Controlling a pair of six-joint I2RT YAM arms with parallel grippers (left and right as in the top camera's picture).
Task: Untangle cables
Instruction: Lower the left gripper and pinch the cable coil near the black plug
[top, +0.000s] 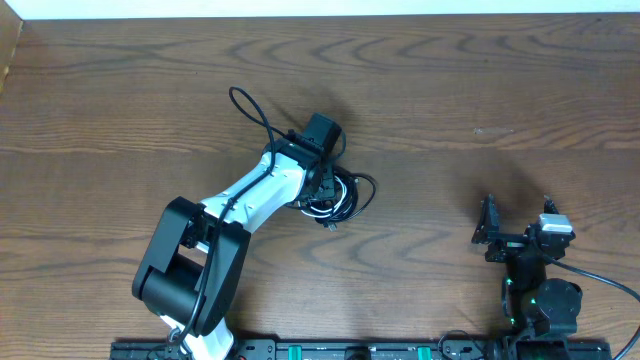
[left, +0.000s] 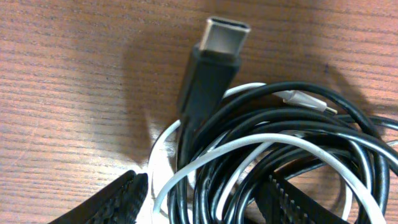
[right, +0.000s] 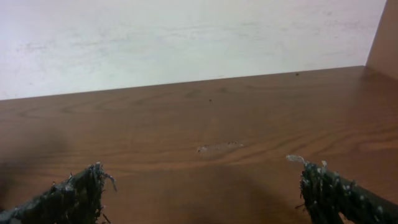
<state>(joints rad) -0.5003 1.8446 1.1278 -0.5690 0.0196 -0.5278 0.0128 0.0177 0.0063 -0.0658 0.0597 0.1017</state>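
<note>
See tangled heap of black cable (left: 205, 81) and white cable (left: 298, 144) at middle of table (top: 480, 90), directly under left gripper (left: 208, 199). Read left fingers (left: 127, 196) as parted, straddling heap, no strand visibly pinched. Note plug (left: 227, 37) of black cable ahead of fingertips, long axis pointing away from them. Find right gripper (right: 202, 171) spread wide, empty, well apart toward right. Judge left arm nearer; expect next reach forward along plug axis.

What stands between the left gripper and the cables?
Nothing visible. The left gripper is right at them: coils of the black cable and the white cable lie between its fingers.
</note>
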